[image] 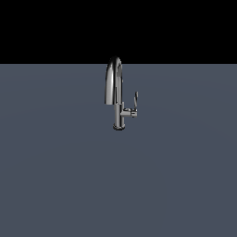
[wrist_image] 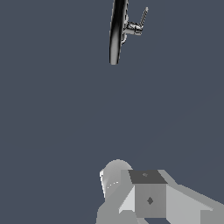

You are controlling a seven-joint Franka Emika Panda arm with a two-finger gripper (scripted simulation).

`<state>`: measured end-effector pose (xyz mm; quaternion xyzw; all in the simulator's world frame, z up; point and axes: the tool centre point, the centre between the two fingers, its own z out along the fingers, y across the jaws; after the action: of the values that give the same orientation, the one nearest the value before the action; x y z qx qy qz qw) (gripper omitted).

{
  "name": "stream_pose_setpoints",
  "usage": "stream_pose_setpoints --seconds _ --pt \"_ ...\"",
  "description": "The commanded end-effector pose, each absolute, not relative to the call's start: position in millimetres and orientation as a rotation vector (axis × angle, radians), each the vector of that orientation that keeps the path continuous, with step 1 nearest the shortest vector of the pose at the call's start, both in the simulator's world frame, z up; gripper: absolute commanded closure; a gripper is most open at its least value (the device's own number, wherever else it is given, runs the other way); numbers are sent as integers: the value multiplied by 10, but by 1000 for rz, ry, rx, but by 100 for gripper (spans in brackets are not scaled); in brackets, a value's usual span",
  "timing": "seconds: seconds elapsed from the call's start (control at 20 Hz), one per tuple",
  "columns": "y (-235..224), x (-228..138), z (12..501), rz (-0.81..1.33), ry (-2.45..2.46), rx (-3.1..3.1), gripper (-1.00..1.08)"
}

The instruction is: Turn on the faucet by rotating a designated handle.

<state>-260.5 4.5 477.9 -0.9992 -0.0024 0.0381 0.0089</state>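
A small chrome faucet [image: 114,83] stands upright on the grey-blue floor in the middle of the exterior view, its arched spout rising above a slim column and round base. The handle [image: 135,99], a thin lever blade, points upward from a short stub on the column's side toward the exterior view's right. The wrist view shows the faucet [wrist_image: 117,33] from above and from a distance, with the handle [wrist_image: 143,16] sticking out beside it. Gripper fingers show only in the wrist view.
Flat grey-blue floor [image: 60,176] spreads around the faucet. Grey blocky parts of the robot's own body [wrist_image: 148,197] fill one edge of the wrist view, far from the faucet.
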Motion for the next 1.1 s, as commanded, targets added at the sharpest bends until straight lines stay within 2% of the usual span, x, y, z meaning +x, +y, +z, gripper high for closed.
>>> stream_pose_setpoints --seconds 0.0,0.55,1.05 --pt "45 -2605 4779 119 -8 -3122 108" --pt "68 -2432 4763 170 58 -3078 108" --pt "96 -1955 4694 301 228 -2947 108"
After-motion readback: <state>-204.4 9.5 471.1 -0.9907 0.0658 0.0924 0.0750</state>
